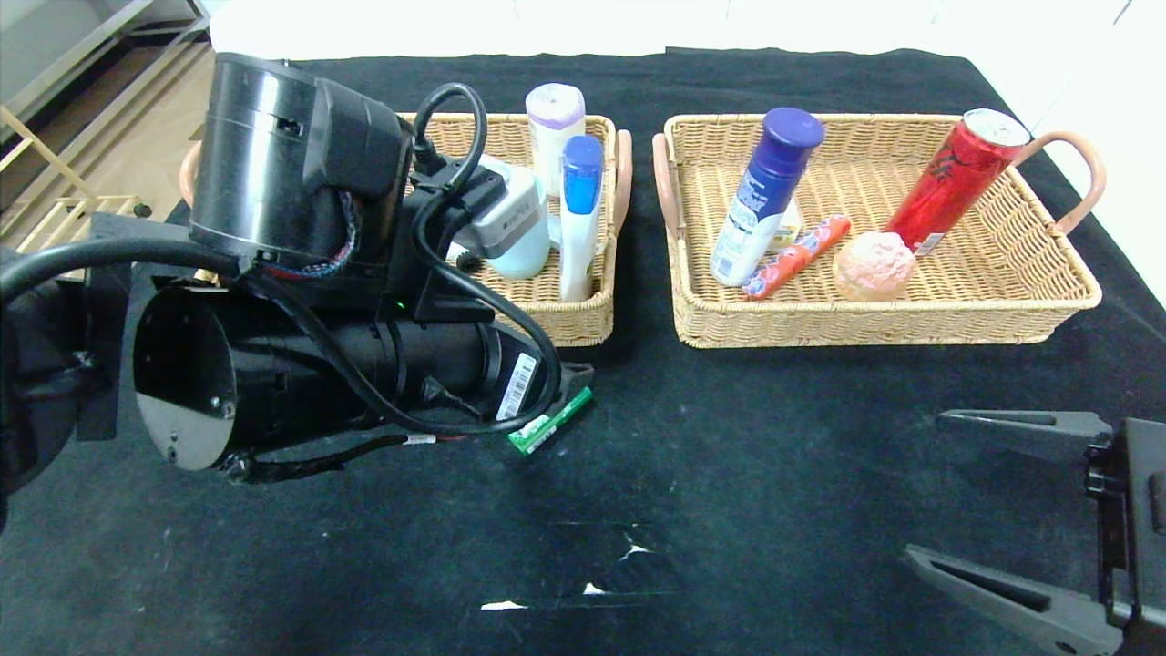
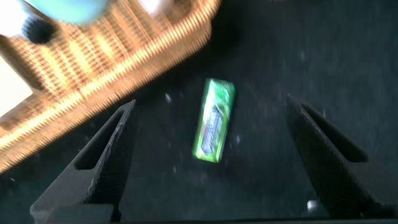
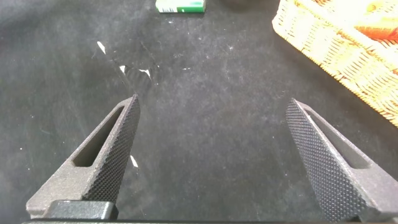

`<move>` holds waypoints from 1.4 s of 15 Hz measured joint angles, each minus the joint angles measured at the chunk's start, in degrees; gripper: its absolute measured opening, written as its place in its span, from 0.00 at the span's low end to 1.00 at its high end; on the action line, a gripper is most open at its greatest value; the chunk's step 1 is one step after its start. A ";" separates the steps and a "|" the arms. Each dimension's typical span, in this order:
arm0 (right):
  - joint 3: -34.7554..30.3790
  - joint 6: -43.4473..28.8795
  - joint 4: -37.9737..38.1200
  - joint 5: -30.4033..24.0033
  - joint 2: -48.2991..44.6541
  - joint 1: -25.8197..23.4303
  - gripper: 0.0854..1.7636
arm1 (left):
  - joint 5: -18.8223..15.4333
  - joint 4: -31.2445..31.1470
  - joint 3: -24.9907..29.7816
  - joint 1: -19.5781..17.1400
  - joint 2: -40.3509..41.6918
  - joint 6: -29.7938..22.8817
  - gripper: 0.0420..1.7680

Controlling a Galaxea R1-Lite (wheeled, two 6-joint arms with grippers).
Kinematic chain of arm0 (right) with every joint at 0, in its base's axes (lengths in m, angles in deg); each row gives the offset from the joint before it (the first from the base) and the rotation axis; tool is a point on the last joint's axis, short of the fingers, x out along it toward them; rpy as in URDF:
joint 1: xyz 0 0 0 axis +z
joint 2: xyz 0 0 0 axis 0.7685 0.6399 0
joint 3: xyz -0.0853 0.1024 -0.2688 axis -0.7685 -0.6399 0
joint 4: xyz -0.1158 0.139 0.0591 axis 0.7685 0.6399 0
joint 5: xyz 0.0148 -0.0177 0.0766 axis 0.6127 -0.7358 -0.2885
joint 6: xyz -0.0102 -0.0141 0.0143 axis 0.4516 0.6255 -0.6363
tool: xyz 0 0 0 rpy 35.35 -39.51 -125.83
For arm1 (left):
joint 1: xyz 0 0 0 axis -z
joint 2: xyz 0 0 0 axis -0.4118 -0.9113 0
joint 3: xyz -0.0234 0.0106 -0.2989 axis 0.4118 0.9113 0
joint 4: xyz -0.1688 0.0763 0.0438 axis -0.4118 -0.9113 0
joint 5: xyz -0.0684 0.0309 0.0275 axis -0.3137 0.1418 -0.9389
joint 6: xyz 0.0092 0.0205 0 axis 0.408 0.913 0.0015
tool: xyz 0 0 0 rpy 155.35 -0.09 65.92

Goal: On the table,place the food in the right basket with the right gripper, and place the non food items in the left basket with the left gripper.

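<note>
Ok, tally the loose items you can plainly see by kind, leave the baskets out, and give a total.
Capped bottles: 3 (lavender-capped bottle, blue-capped bottle, purple-capped bottle)
Red can: 1
Red wrapped stick: 1
Pink ball: 1
Green pack: 1
Pale blue container, partly behind the left arm: 1
Total: 8 plainly seen; more may be hidden.

The left arm [image 1: 301, 301] hides most of the left basket [image 1: 583, 319] and part of the green packet [image 1: 549, 424] near the desk's middle. In the left wrist view the packet's print is too blurred to read. The right claw [image 1: 1002, 510] is cut off at the picture's edge.
</note>
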 joint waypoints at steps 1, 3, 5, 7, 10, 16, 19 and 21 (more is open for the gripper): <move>0.00 0.02 0.00 0.02 -0.02 0.01 0.97 | -0.01 -1.13 0.43 0.00 -0.35 0.02 0.95; 0.00 0.06 -0.02 0.02 -0.15 0.01 0.97 | 0.02 -1.63 1.55 -0.09 -1.37 0.04 0.95; 0.00 0.02 -0.02 0.02 -0.41 0.01 0.97 | 0.16 -1.77 1.96 -0.29 -2.58 0.11 0.96; 0.02 0.04 -0.02 0.02 -0.59 0.01 0.97 | 0.16 -1.77 1.94 -0.35 -3.50 0.15 0.96; 0.02 0.04 0.02 0.05 -0.80 0.43 0.97 | -1.46 -1.21 2.16 -0.60 -4.60 0.22 0.96; -0.09 0.02 0.02 0.05 -1.05 0.56 0.97 | -3.89 3.04 1.79 -3.89 -7.77 2.27 0.96; -0.22 0.02 0.02 0.11 -1.07 0.67 0.97 | -3.93 4.13 2.24 -4.22 -9.12 2.34 0.96; -0.26 0.02 -0.04 0.10 -1.07 0.72 0.97 | -3.95 4.19 2.43 -4.29 -9.91 2.18 0.97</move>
